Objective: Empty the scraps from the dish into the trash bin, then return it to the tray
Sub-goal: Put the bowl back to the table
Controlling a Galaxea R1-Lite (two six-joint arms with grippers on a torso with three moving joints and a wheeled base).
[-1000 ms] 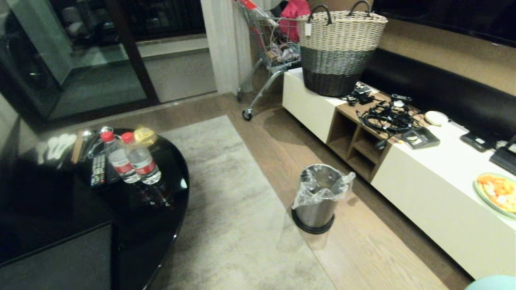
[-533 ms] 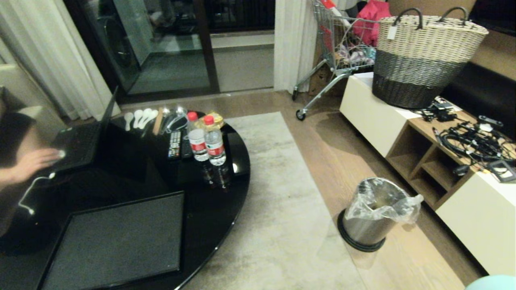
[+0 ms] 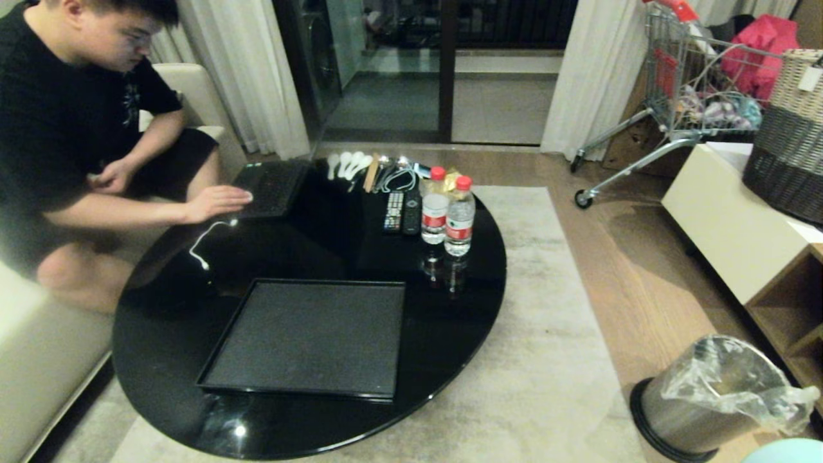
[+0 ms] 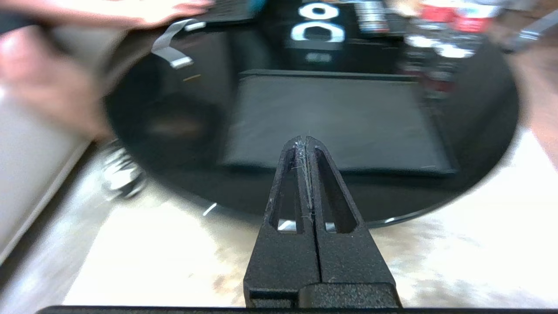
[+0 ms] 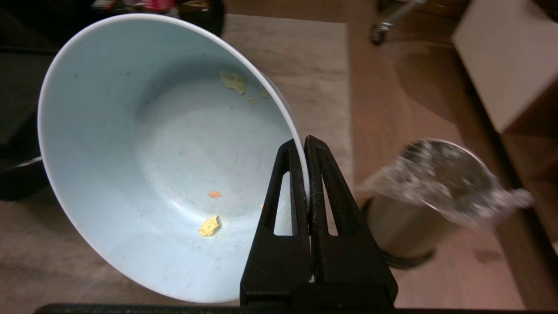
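My right gripper is pinched shut on the rim of the small pale blue round bowl, only crumbs inside, steel lined trash bin beside it. Next I should carry it level over the flat black rectangular tray on the glossy black round surface, lower until it sits, then release. Left gripper closed, empty.

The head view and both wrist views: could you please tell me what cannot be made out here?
- Trash bin: head view's lower edge cuts its base; crinkled liner hides its contents.
- Dish: only a sliver at the head view's corner; right gripper covers part of its rim.
- Tray: blurred in left wrist view, partly behind the left gripper.
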